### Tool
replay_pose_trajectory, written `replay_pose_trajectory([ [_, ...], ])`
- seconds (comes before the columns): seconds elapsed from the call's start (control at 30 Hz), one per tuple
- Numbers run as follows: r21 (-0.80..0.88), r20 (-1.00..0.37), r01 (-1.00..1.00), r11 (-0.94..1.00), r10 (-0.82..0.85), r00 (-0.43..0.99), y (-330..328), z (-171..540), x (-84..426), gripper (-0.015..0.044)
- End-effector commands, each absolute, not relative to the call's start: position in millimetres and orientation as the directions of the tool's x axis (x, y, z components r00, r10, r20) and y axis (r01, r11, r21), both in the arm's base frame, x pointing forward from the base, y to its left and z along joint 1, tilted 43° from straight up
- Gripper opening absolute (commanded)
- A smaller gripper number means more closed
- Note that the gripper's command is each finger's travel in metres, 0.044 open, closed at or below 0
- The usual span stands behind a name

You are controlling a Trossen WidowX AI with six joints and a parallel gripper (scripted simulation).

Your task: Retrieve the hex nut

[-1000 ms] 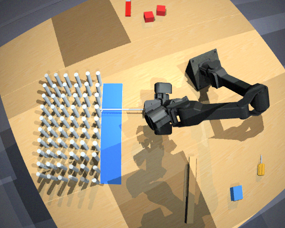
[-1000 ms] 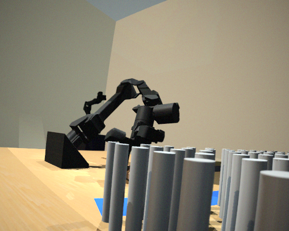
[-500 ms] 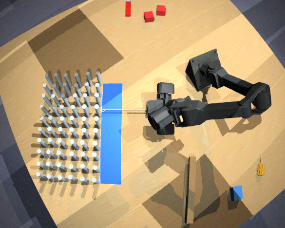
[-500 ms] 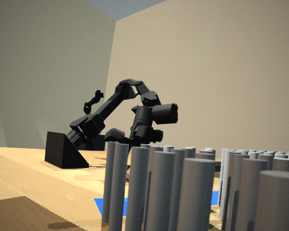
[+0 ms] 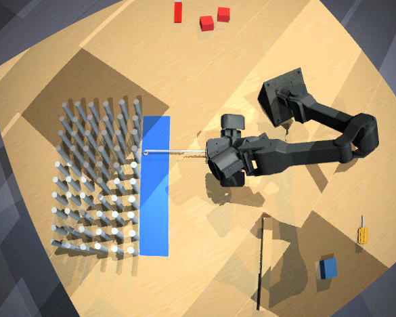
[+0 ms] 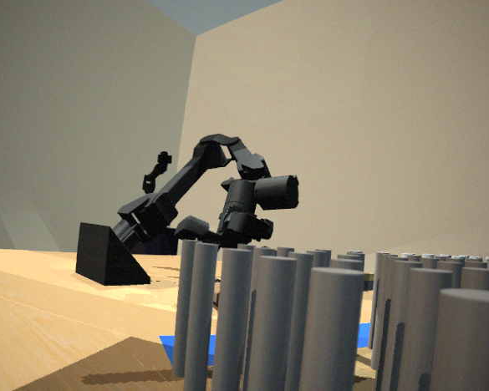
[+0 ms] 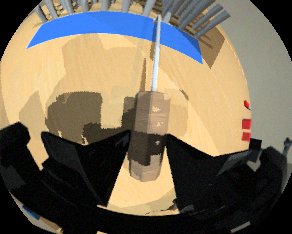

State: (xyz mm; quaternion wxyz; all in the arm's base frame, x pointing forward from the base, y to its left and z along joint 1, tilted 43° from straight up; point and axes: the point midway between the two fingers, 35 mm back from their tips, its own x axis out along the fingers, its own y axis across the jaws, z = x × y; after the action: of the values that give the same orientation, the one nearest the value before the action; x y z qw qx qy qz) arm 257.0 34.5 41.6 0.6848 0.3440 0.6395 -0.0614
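My gripper (image 7: pixel 148 135) is shut on the brown faceted handle of a tool (image 5: pixel 177 151) (image 7: pixel 152 107); its fingers are hidden from above in the top view. The tool's thin metal rod reaches over the blue taped strip (image 5: pixel 155 221) (image 6: pixel 202 347) (image 7: pixel 90 25). Its tip lies near the strip's spacer-side edge, just in front of the front row of standing grey spacers (image 5: pixel 133 170) (image 6: pixel 273 319). A tiny ring-like shape (image 5: pixel 145 152) shows at the tip; I cannot tell whether it is the nut or the tool's hook. No nut shows clearly elsewhere. The spacers in view stand upright.
Two red blocks (image 5: pixel 206 23) (image 5: pixel 223 14) and a red item (image 5: pixel 177 13) lie at the top of the top view. A long thin bar (image 5: pixel 259 290), a blue block (image 5: pixel 328 267) and a yellow-handled tool (image 5: pixel 362 235) lie at lower right. The arm's base (image 5: pixel 283 95) (image 6: pixel 105 256) stands behind the hand.
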Motion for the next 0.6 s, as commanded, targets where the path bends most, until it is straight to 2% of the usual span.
replay_pose_trajectory([
  [0.0, 0.391, -0.919, 0.524, 0.757, 0.350, 0.181, 31, 45, 259, 0.0000],
  [0.57, 0.393, -0.919, 0.519, 0.759, 0.350, 0.184, 23, 55, 261, 0.0000],
])
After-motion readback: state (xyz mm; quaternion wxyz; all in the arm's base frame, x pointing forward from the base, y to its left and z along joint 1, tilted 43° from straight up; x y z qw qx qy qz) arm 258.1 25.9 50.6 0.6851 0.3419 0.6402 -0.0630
